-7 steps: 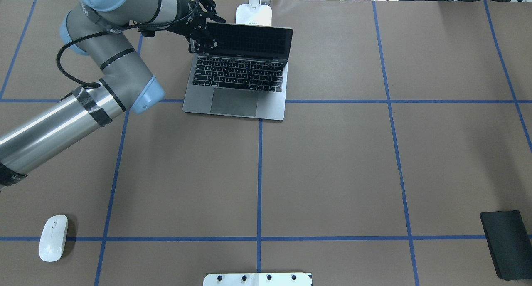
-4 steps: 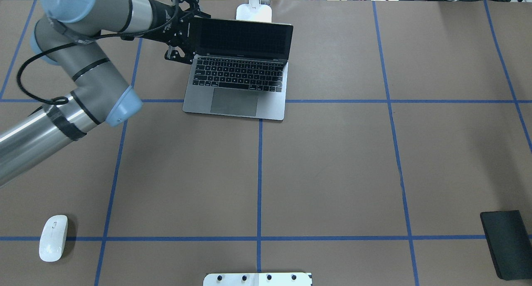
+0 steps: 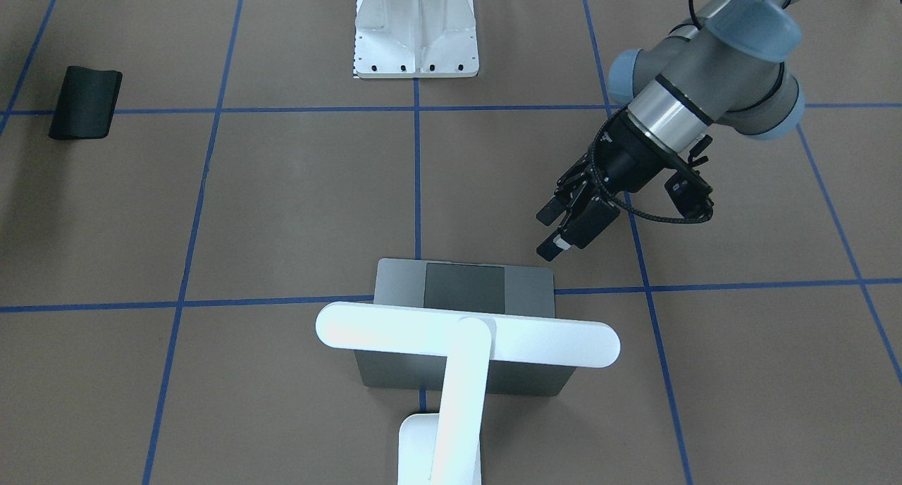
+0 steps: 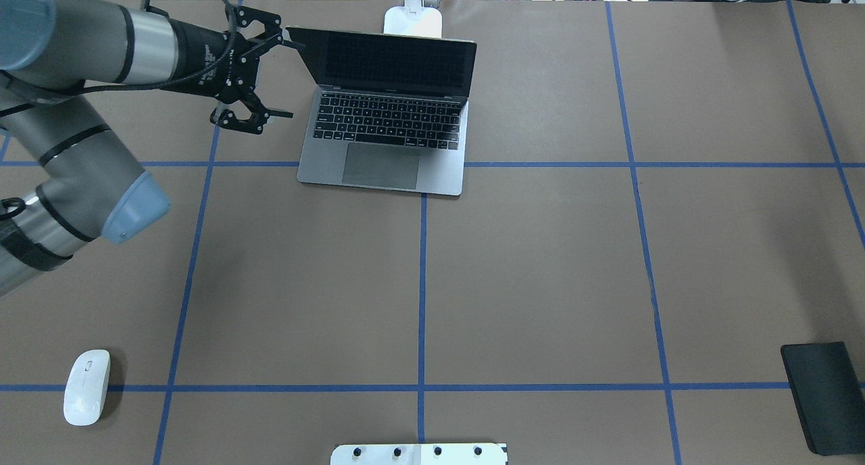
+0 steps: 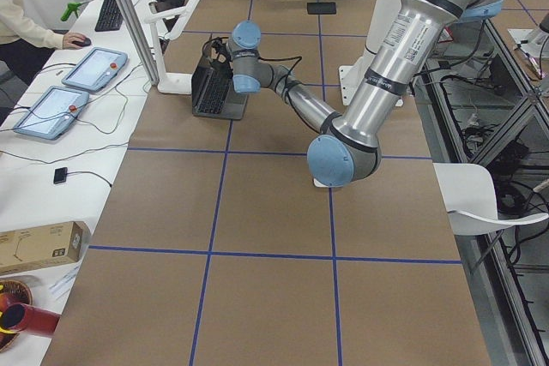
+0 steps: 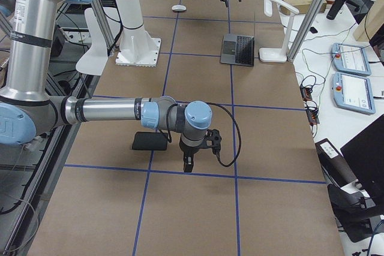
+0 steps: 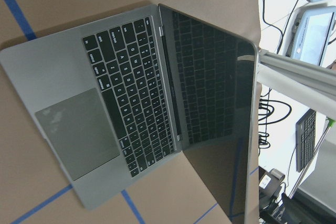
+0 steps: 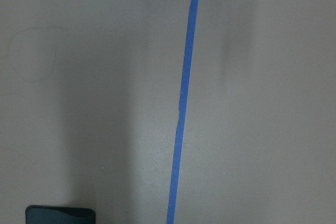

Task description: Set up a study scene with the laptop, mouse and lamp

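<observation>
Sitting open on the far side of the table [image 4: 540, 282], left of centre in my overhead view, the laptop [image 4: 388, 121] had its dark screen raised and its keyboard facing the robot. Its front edge lay across a blue tape line [image 4: 540, 164]. The lamp [image 3: 465, 335] stood right behind the screen, its base at the table's far edge and its long bar head reaching across above the lid in the front-facing view. The left gripper [image 4: 292, 80] hung just beside the laptop's left edge, level with the screen hinge. Its fingers [image 4: 260, 119] were spread wide, with nothing between them and touching nothing. The mouse [image 4: 86, 386] lay at the near left corner, well apart from the laptop and that gripper. The right gripper [image 6: 187, 163] hovered over the table just beside the black mat [image 6: 150, 141]. I saw it from the side camera, and its fingers stood wide open. The white mount [image 4: 419, 453] sat at the near edge, centred.
</observation>
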Tool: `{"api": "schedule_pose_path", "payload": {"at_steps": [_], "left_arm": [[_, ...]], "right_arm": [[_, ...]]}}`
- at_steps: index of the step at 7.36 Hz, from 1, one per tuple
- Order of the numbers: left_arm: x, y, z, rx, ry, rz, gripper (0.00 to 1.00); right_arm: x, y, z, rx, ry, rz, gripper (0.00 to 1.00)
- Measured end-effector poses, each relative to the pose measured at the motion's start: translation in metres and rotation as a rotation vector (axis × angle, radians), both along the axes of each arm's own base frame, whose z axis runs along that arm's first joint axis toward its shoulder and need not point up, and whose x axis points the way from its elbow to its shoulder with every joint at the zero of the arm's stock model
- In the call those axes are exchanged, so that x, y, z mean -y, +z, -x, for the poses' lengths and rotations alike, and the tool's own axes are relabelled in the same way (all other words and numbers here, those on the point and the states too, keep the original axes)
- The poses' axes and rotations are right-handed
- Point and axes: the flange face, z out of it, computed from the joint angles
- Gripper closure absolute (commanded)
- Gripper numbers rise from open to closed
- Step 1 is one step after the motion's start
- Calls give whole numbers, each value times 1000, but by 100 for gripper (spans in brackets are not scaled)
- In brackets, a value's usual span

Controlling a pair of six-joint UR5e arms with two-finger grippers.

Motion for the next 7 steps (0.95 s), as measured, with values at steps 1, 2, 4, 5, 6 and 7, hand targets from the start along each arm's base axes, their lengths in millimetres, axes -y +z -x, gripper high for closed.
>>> {"api": "schedule_pose_path", "payload": {"at_steps": [1,2,4,5,6,7], "left_arm": [[-5,13,17,24,25,-32,5],[-5,29,38,55,47,-68,5],[-2,70,88,134,93,-159,5],[0,91,112,178,110,-200,5],[0,113,133,226,128,-244,5],[-2,138,152,282,147,-294,5]], "right_arm": [[-1,3,0,-1,-1,5,0],[-2,6,0,-1,0,13,0],[-4,12,0,4,1,28,0],[-4,16,0,4,0,34,0],[-4,18,0,2,-3,36,0],[-4,20,0,-1,-6,36,0]]}}
